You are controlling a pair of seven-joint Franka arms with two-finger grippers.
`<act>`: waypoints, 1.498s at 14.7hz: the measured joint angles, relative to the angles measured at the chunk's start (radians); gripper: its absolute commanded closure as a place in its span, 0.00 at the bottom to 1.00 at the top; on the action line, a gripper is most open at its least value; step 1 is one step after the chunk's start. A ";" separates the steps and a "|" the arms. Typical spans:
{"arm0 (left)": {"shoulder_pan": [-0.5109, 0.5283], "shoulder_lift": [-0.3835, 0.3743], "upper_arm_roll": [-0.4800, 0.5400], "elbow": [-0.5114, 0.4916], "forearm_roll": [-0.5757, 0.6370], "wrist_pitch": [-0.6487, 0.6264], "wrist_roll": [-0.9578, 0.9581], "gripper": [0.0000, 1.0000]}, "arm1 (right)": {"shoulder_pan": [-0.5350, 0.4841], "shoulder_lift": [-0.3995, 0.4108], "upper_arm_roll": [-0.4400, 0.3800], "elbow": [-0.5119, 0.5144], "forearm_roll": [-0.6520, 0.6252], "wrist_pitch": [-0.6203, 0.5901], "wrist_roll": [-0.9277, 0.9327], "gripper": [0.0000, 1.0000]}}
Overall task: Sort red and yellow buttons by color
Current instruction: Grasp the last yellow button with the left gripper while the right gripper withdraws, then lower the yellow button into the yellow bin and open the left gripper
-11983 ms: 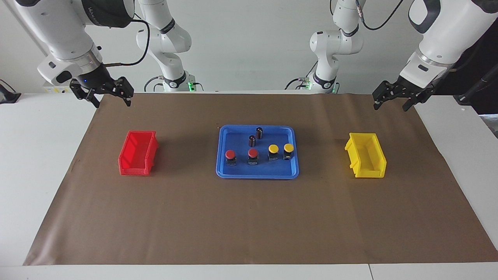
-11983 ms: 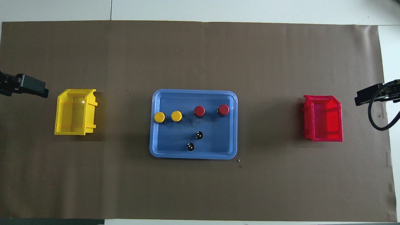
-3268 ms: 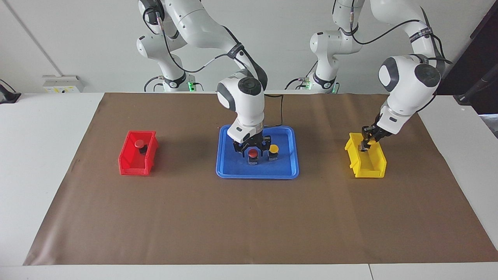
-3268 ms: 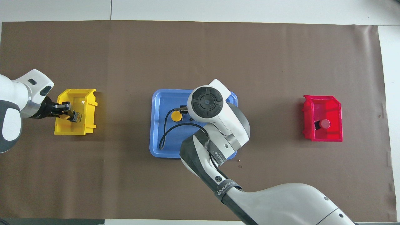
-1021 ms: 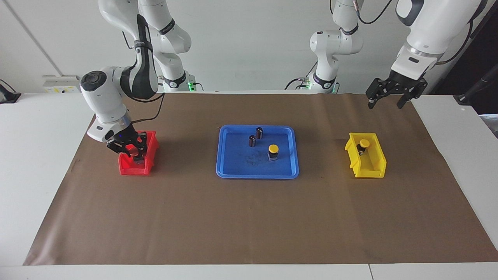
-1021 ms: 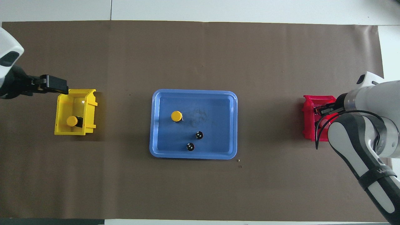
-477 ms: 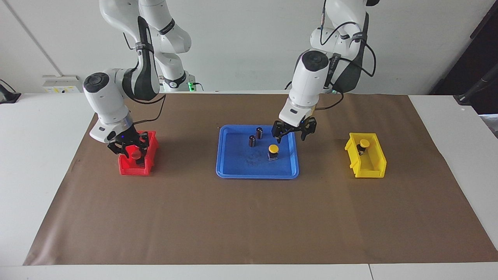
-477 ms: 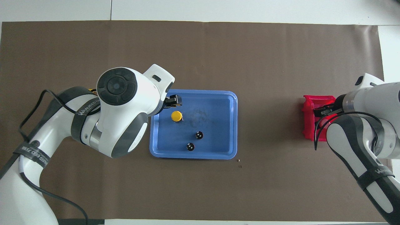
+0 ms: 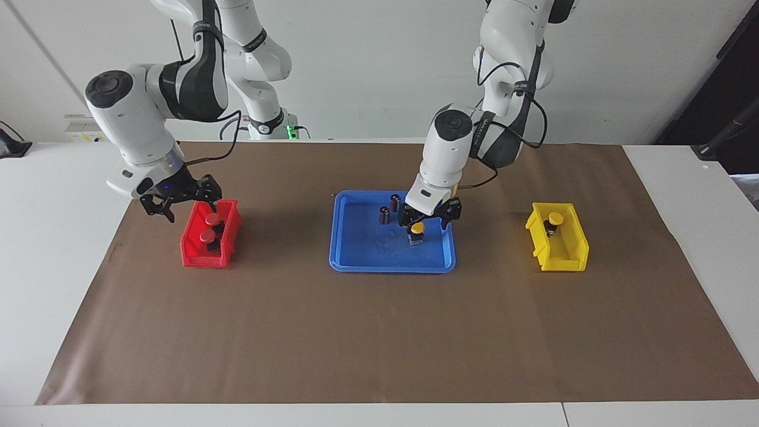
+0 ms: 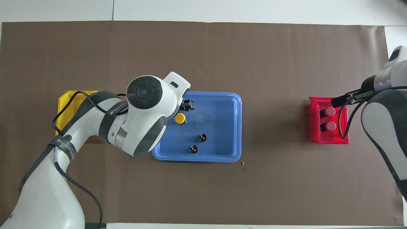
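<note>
Two red buttons (image 9: 211, 219) (image 9: 207, 236) lie in the red bin (image 9: 195, 255), seen from above as two red caps (image 10: 329, 111) (image 10: 330, 126). My right gripper (image 9: 184, 204) hangs open just above that bin's edge, holding nothing. One yellow button (image 9: 418, 228) (image 10: 180, 118) stands in the blue tray (image 9: 391, 267). My left gripper (image 9: 424, 220) is low over it, open, not yet around the cap. Another yellow button (image 9: 554, 219) sits in the yellow bin (image 9: 563, 255).
Two dark cylinders (image 9: 395, 202) (image 9: 384, 214) stand in the tray, nearer to the robots than the yellow button. In the overhead view the left arm covers most of the yellow bin (image 10: 67, 95). Brown paper covers the table around tray and bins.
My right gripper opened, left the second red button in the red bin and rose. My left arm swung from the yellow bin's end to the tray and came down towards the yellow button.
</note>
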 measured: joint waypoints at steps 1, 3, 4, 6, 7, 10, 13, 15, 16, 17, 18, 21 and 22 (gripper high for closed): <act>-0.008 0.001 0.000 -0.004 0.000 0.000 -0.006 0.03 | 0.003 -0.006 0.002 0.054 0.000 -0.070 0.034 0.01; -0.024 0.002 0.000 -0.016 0.000 0.001 -0.015 0.06 | 0.001 -0.015 0.000 0.160 0.000 -0.193 0.085 0.01; -0.027 0.002 0.000 -0.022 0.000 0.002 -0.017 0.08 | -0.003 -0.015 -0.003 0.204 0.000 -0.233 0.096 0.01; -0.027 0.002 0.001 -0.028 0.000 0.007 -0.018 0.14 | -0.010 -0.014 -0.015 0.256 -0.001 -0.290 0.103 0.01; -0.027 0.002 0.001 -0.031 0.000 0.012 -0.018 0.22 | -0.015 -0.012 -0.022 0.265 -0.002 -0.298 0.105 0.01; -0.027 0.003 0.002 -0.046 0.000 0.031 -0.021 0.72 | -0.020 0.001 -0.044 0.269 -0.002 -0.300 0.105 0.00; -0.033 0.005 0.002 -0.052 0.000 0.039 -0.045 0.99 | -0.016 0.007 -0.043 0.270 -0.002 -0.300 0.109 0.00; -0.035 0.005 0.003 -0.052 0.000 0.039 -0.050 0.99 | -0.016 0.007 -0.042 0.272 -0.002 -0.300 0.110 0.00; -0.035 0.005 0.004 -0.051 0.000 0.039 -0.052 0.99 | -0.016 0.007 -0.042 0.272 -0.002 -0.300 0.111 0.00; -0.034 0.004 0.008 -0.048 0.000 0.036 -0.053 0.99 | -0.015 0.007 -0.042 0.272 -0.002 -0.300 0.111 0.00; -0.032 0.003 0.014 -0.036 0.000 0.021 -0.053 0.99 | -0.015 0.007 -0.042 0.272 -0.002 -0.300 0.111 0.00; 0.028 -0.013 0.027 0.056 0.000 -0.123 -0.012 0.99 | -0.006 0.007 -0.042 0.273 -0.002 -0.301 0.111 0.00; 0.068 -0.025 0.030 0.087 0.000 -0.175 0.034 0.99 | -0.004 0.007 -0.040 0.273 -0.002 -0.301 0.111 0.00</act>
